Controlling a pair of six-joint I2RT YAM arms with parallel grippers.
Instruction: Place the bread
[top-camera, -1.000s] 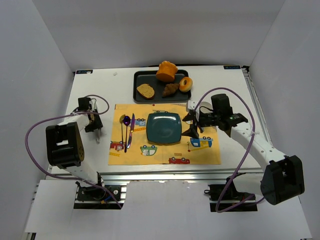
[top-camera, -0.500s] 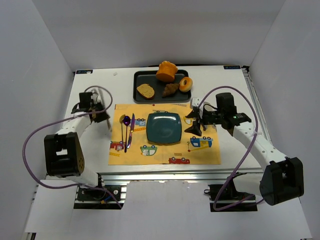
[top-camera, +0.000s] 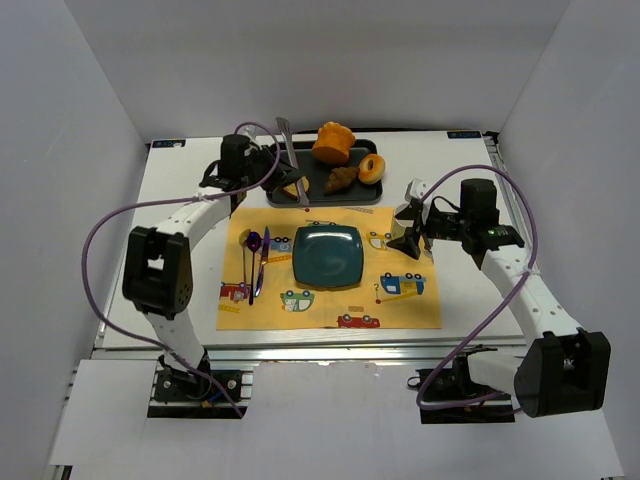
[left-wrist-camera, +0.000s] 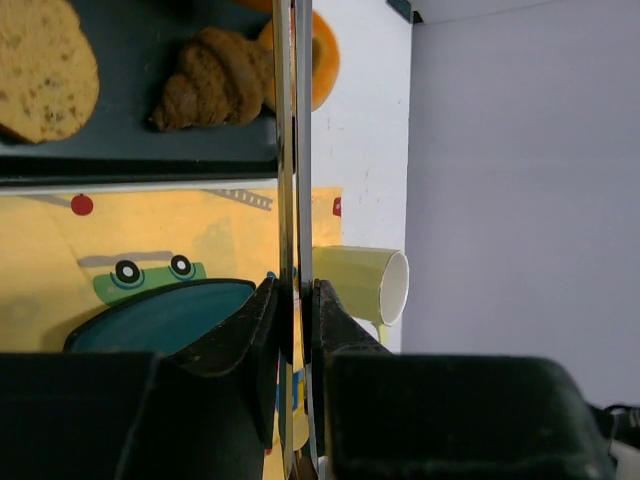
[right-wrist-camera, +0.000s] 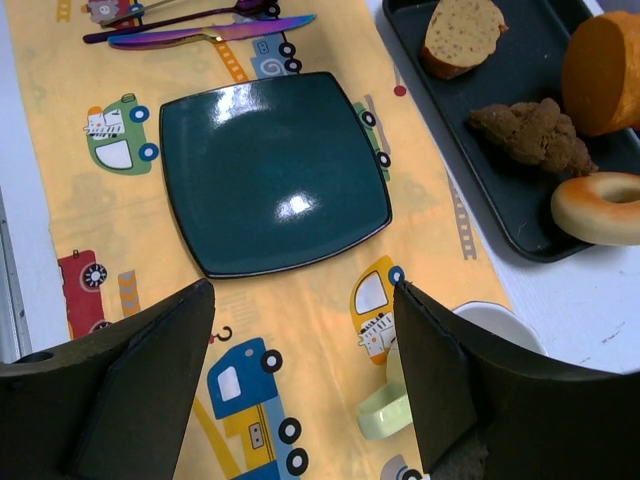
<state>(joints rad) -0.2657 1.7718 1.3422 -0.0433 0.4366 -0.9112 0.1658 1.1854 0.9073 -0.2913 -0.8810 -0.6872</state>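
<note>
The left gripper (left-wrist-camera: 297, 310) is clamped shut on a thin metal tool (left-wrist-camera: 284, 150). The right gripper (right-wrist-camera: 302, 300) is held partly open and empty. The bread (top-camera: 333, 143) is located on the tray (top-camera: 352, 192), below the left gripper.

My left arm (top-camera: 200, 215) swung from the worktop's (top-camera: 165, 175) left side to the tray (top-camera: 322, 192), jaws now closed on a thin utensil (top-camera: 290, 160). My right arm (top-camera: 500, 255) drew back.
</note>
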